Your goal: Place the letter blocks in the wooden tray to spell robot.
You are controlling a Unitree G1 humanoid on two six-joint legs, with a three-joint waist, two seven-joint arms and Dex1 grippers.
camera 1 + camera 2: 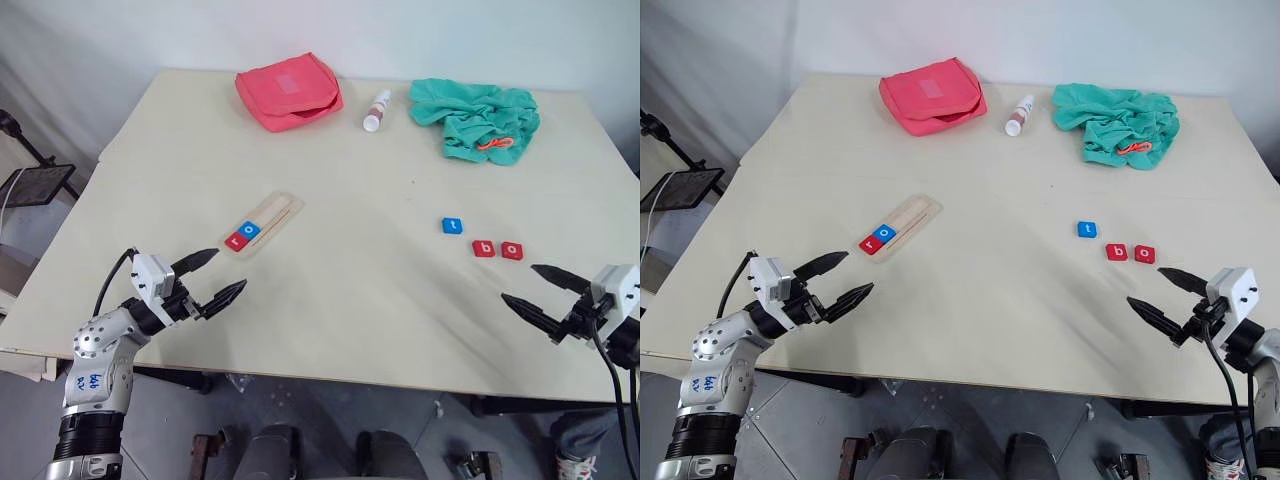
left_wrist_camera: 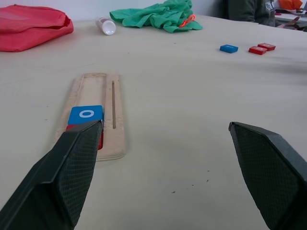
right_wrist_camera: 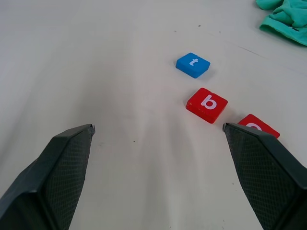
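Note:
The wooden tray point(image 1: 275, 215) lies at an angle left of the table's middle. At its near end sit a red r block point(image 1: 236, 241) and a blue o block point(image 1: 250, 230) side by side. To the right, loose on the table, lie a blue t block point(image 1: 452, 225), a red b block point(image 1: 484, 248) and a red o block point(image 1: 512, 250). My left gripper point(image 1: 218, 274) hovers open just in front of the tray's near end, holding nothing. My right gripper point(image 1: 545, 288) is open and empty, near the front edge, short of the red blocks.
At the back of the table point(image 1: 350, 300) lie a red pouch point(image 1: 288, 92), a small white bottle point(image 1: 377, 110) and a crumpled green cloth point(image 1: 478, 117) with an orange bit on it. A black stand point(image 1: 30, 180) is off the table's left side.

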